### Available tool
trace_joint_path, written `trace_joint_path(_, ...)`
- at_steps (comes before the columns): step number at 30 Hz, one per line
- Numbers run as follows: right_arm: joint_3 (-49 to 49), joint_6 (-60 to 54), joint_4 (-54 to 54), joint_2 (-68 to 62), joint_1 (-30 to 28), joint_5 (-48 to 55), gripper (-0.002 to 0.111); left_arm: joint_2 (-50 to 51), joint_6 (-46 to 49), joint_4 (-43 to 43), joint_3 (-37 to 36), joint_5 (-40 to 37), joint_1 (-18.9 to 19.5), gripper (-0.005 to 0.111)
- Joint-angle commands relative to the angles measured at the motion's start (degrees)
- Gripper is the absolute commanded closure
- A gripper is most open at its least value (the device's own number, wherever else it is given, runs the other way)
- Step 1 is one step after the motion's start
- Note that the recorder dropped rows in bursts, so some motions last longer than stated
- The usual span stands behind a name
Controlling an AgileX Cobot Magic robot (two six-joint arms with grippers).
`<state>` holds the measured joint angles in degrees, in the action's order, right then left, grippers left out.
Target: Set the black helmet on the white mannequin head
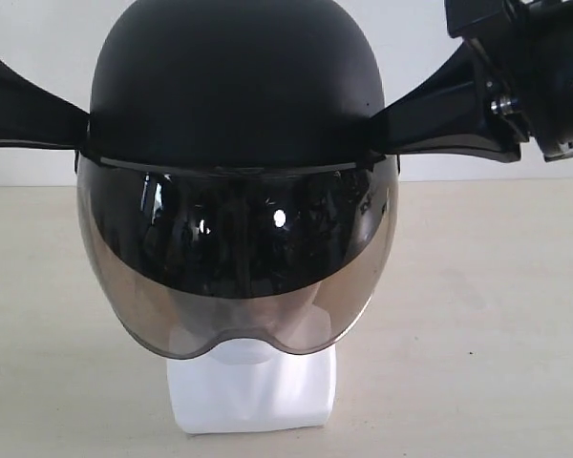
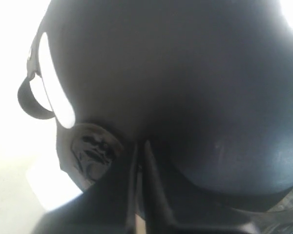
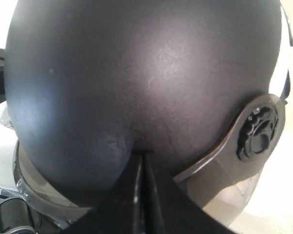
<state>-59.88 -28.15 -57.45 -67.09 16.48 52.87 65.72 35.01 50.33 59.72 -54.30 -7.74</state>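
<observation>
Black helmet (image 1: 234, 86) over mannequin head (image 1: 253, 391), left gripper (image 1: 72, 129), right gripper (image 1: 387, 129) seemingly touching

Left gripper (image 1: 76, 129): enters from the left edge of the exterior view, pointing inward toward the middle, roughly level. Right gripper (image 1: 382, 129): enters from the upper right and slopes slightly downward toward its tip. Its wrist housing (image 1: 530, 57) fills the top right corner. The two grippers face each other at about the same height. In the left wrist view, the left fingers (image 2: 119, 195) lie together with only a thin seam between them. In the right wrist view, the right fingers (image 3: 122, 200) are likewise pressed together. Each pair of tips meets one side of the black helmet (image 1: 234, 86)
</observation>
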Motion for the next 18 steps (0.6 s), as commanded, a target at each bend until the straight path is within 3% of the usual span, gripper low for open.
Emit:
trace_joint_path(1,1.2,-0.8,2.4,-0.7,0.2,2.6,0.108,0.7,0.7,-1.8,-2.9,-4.1,-0.5,0.102)
trace_joint_path(18,6.7,-2.4,1.0,0.5,0.2,1.4,0.108,0.7,0.7,-2.1,-3.3,-4.3,-0.5,0.102)
